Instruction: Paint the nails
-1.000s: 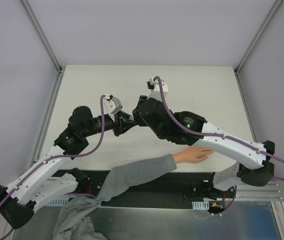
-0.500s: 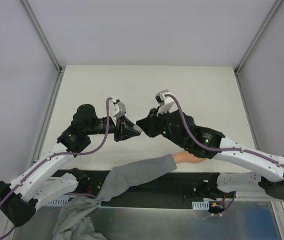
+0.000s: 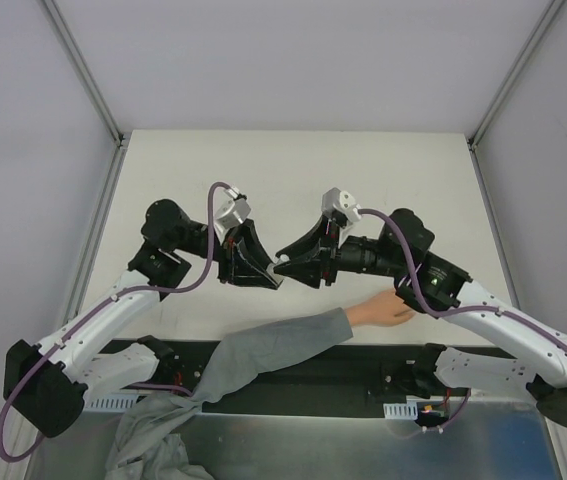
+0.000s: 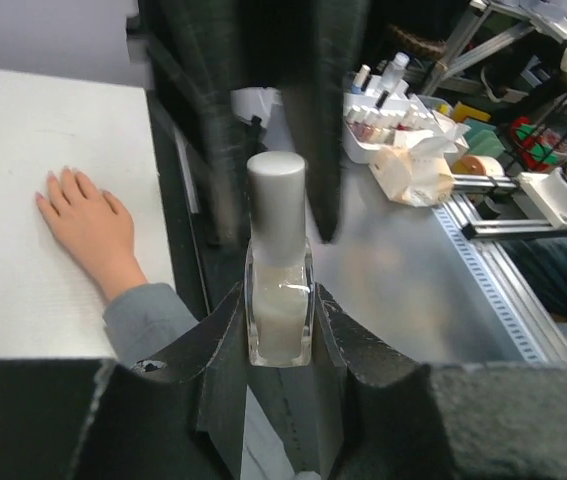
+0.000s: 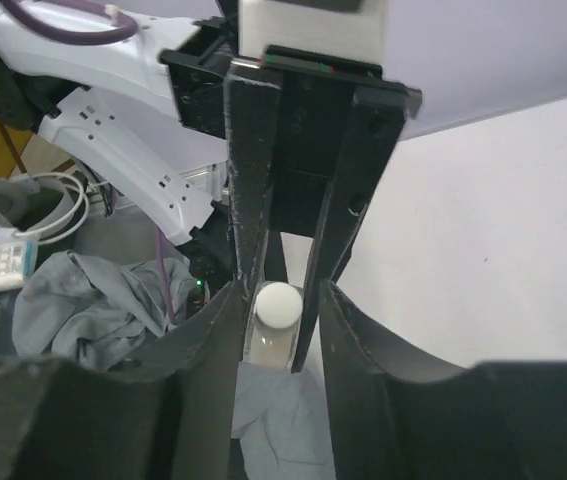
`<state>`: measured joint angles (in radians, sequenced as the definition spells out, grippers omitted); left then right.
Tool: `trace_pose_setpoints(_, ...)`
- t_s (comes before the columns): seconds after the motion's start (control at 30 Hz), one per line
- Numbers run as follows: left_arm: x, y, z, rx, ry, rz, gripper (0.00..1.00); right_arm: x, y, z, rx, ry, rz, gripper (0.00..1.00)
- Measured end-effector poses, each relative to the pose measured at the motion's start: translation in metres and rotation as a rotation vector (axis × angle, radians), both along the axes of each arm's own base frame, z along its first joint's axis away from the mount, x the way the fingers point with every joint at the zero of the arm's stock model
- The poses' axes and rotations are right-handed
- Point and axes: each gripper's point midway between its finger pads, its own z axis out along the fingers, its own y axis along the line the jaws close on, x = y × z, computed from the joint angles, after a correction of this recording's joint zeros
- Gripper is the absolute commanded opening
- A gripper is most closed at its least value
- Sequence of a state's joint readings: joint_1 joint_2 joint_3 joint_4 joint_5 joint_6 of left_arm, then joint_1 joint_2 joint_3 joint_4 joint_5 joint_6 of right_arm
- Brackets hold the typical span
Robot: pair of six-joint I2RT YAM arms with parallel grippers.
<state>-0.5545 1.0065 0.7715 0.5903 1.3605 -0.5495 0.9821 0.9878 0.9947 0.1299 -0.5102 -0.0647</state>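
Left wrist view is giving the clearest look. The left gripper is pinching a small whitish bottle by its sides, with the white cap sticking straight out past the fingertips. The right gripper is sitting nose to nose with it, fingers flanking that cap. They're blurring out in the left wrist view, and the right wrist camera is only catching the cap end-on. So I can't tell if they're actually squeezing it or just bracketing it. From the top camera the bottle is mostly hiding between the two sets of fingers.

The hand is lying flat, palm down, on the table, on the near side of the grippers and well apart from them. Its long axis is running roughly along the near table edge, with the grey sleeve toward the robot's left and the fingers pointing toward its right. The nails are showing as tiny pale tips, I think, in the left wrist view. From above, the fingertips are tucking under the right arm, so the nails aren't readable there.

The hand is sitting just beside the near edge. Plain white tabletop is stretching from the grippers to the far edge and to both side rails.
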Motion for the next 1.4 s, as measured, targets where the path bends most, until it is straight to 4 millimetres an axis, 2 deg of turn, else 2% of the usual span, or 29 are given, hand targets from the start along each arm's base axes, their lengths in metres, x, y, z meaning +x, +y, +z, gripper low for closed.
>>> trace_pose_setpoints(0.03, 0.001, 0.000, 0.000, -0.005, -0.011, 0.011, 0.00, 0.002, 0.000, 0.000, -0.003, 0.008, -0.017, 0.59)
trace_pose_setpoints(0.13, 0.009, -0.001, 0.002, -0.022, -0.062, 0.107, 0.00, 0.016, -0.004, -0.011, -0.052, 0.094, -0.131, 0.71)
trace_pose_setpoints(0.23, 0.021, 0.001, 0.003, -0.026, -0.124, 0.238, 0.00, 0.031, -0.011, -0.016, -0.099, 0.174, -0.298, 0.74)
trace_pose_setpoints(0.33, 0.041, 0.004, 0.003, -0.014, -0.175, 0.392, 0.00, 0.031, -0.011, -0.003, -0.114, 0.208, -0.432, 0.74)
trace_pose_setpoints(0.47, 0.065, 0.009, -0.006, 0.032, -0.193, 0.541, 0.00, 0.035, 0.000, 0.026, -0.097, 0.249, -0.587, 0.73)
trace_pose_setpoints(0.53, 0.075, 0.012, -0.011, 0.053, -0.197, 0.600, 0.00, 0.044, 0.005, 0.031, -0.090, 0.263, -0.681, 0.66)
trace_pose_setpoints(0.7, 0.087, 0.017, -0.018, 0.091, -0.200, 0.677, 0.00, 0.066, 0.016, 0.013, -0.162, 0.253, -0.885, 0.50)
trace_pose_setpoints(0.87, 0.088, 0.018, -0.016, 0.088, -0.211, 0.703, 0.00, 0.075, 0.019, 0.001, -0.187, 0.248, -0.966, 0.45)
trace_pose_setpoints(1.17, 0.088, 0.018, -0.015, 0.086, -0.215, 0.710, 0.00, 0.082, 0.026, -0.007, -0.179, 0.277, -1.014, 0.34)
trace_pose_setpoints(1.23, 0.088, 0.018, -0.014, 0.086, -0.215, 0.711, 0.00, 0.084, 0.027, -0.010, -0.183, 0.280, -1.019, 0.27)
trace_pose_setpoints(1.27, 0.088, 0.018, -0.014, 0.085, -0.216, 0.711, 0.00, 0.085, 0.027, -0.011, -0.184, 0.280, -1.024, 0.14)
trace_pose_setpoints(1.3, 0.087, 0.018, -0.014, 0.084, -0.217, 0.710, 0.00, 0.086, 0.026, -0.011, -0.184, 0.282, -1.029, 0.04)
trace_pose_setpoints(1.33, 0.087, 0.018, -0.013, 0.082, -0.220, 0.709, 0.00, 0.087, 0.025, -0.011, -0.181, 0.287, -1.035, 0.00)
trace_pose_setpoints(1.4, 0.087, 0.018, -0.013, 0.080, -0.222, 0.709, 0.00, 0.089, 0.024, -0.011, -0.179, 0.291, -1.039, 0.00)
